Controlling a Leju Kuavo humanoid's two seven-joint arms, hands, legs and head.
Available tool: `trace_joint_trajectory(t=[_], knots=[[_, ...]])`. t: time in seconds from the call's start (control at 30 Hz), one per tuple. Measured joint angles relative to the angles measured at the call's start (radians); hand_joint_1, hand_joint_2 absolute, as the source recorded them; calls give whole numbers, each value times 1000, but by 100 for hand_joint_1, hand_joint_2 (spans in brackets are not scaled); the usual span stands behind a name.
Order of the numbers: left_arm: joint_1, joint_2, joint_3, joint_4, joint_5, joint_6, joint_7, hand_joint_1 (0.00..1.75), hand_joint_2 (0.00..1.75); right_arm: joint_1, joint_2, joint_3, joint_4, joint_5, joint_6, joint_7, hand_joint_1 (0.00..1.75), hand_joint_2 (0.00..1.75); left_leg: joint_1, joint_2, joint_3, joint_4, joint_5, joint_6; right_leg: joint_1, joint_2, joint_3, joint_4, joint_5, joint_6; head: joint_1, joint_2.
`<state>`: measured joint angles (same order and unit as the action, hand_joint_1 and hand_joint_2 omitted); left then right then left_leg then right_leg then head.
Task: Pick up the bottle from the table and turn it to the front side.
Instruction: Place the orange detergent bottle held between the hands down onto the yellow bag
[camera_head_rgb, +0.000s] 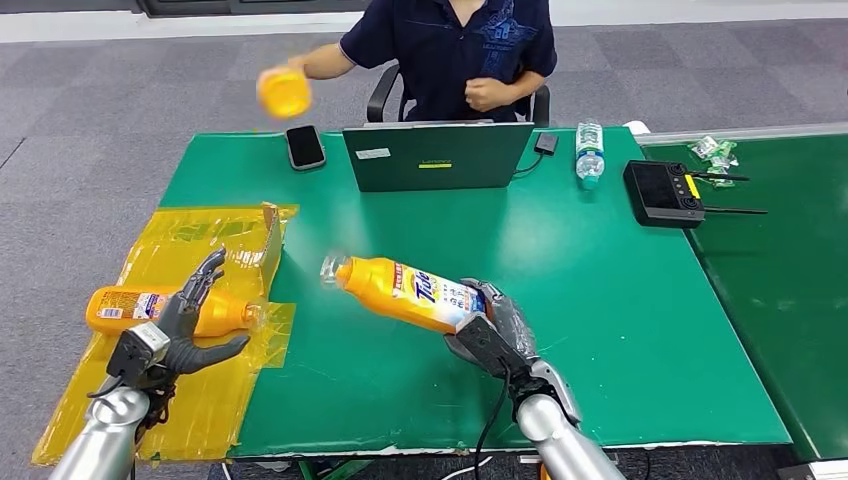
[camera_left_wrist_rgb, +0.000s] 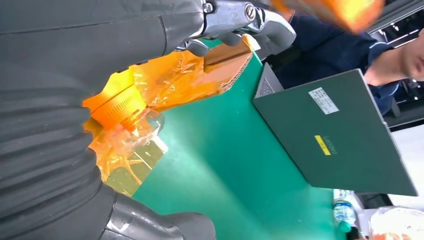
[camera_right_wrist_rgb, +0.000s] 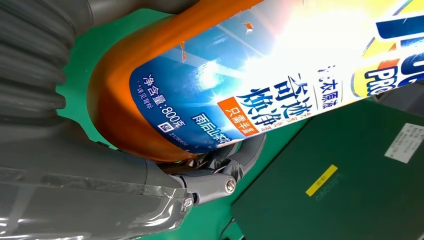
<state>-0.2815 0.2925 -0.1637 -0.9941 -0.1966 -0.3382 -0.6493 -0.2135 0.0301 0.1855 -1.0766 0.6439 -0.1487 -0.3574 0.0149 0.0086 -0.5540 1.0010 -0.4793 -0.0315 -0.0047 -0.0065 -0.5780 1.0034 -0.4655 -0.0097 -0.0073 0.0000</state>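
- Far left of your head view: a second orange bottle (camera_head_rgb: 165, 310) lies on its side on crinkled yellow plastic sheeting (camera_head_rgb: 190, 250) that drapes over the table's left edge.
- Your left hand (camera_head_rgb: 185, 325) hovers just over that bottle, fingers spread apart and gripping nothing; whether they touch it cannot be told. Your left wrist view shows the bottle's ribbed orange neck with a clear plastic cap, beside a strip of cardboard (camera_left_wrist_rgb: 230, 62).
- Above, at the table's far side, a seated person in a dark blue shirt (camera_head_rgb: 450, 50) holds out a round orange object (camera_head_rgb: 284, 93), blurred in the frame.
- A black phone (camera_head_rgb: 305, 146) lies flat on the green table (camera_head_rgb: 600, 300), next to a dark green laptop (camera_head_rgb: 435, 155) whose lid faces you.
- Centre: the task bottle (camera_head_rgb: 405, 290), orange with a blue-and-white label, is off the table, held nearly level with its neck pointing toward your left.
- Your right hand (camera_head_rgb: 490, 330) wraps the bottle's base end, fingers curled round it; your right wrist view shows the label's blue panel (camera_right_wrist_rgb: 210, 100) and 1 finger (camera_right_wrist_rgb: 235, 160) pressed under the bottle.
- Right: a clear water bottle (camera_head_rgb: 589, 152) lies by the laptop, then a black remote controller (camera_head_rgb: 660, 193) with 2 antennas, then crumpled wrappers (camera_head_rgb: 715, 152) on the adjoining table.
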Motion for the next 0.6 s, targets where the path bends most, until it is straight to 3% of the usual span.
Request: trace_joint_trajectory(t=[0.23, 0.6], knots=[[1, -17, 2, -2, 31, -5, 0, 0, 175, -17, 15, 7, 19, -9, 5, -6, 175, 175, 0, 0, 0, 0, 0, 0, 0, 0, 0, 0, 0, 0, 0, 0], [-7, -127, 1, -4, 103, 1, 0, 0, 175, -62, 88, 49, 64, -60, 2, -93, 175, 175, 0, 0, 0, 0, 0, 0, 0, 0, 0, 0, 0, 0, 0, 0]])
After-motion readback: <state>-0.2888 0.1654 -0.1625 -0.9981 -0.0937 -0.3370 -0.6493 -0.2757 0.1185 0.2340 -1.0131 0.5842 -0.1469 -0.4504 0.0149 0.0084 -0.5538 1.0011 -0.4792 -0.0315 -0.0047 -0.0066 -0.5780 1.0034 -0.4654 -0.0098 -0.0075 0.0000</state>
